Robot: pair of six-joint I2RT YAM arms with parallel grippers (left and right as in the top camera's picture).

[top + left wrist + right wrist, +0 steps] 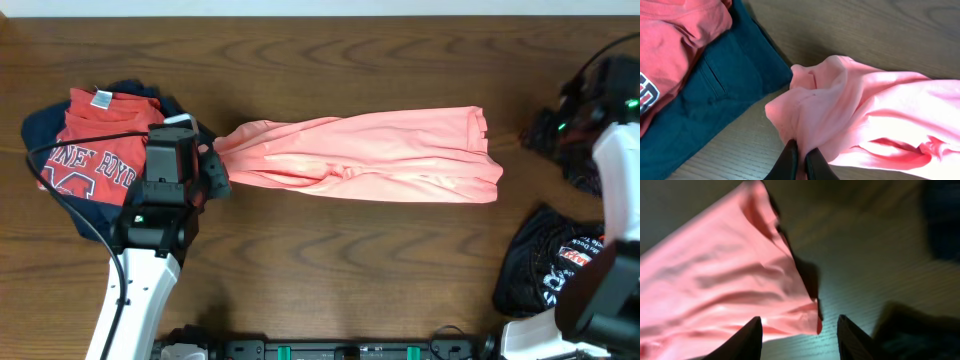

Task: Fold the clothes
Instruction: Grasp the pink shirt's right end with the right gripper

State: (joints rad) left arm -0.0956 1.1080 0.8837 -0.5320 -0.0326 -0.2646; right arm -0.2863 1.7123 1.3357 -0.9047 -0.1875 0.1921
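A pink garment [370,155] lies stretched across the middle of the table, bunched at its left end. My left gripper [212,170] is shut on that bunched end; the wrist view shows my black fingers [801,157] pinching pink cloth [850,105]. My right gripper [799,330] is open and empty above the table by the garment's right end [730,280]. In the overhead view the right arm [600,120] is at the far right.
A folded stack at the left holds a red printed shirt [100,145] on dark blue clothes [715,90]. A crumpled black garment [555,260] with white print lies at the lower right. Another dark heap [570,150] lies by the right arm.
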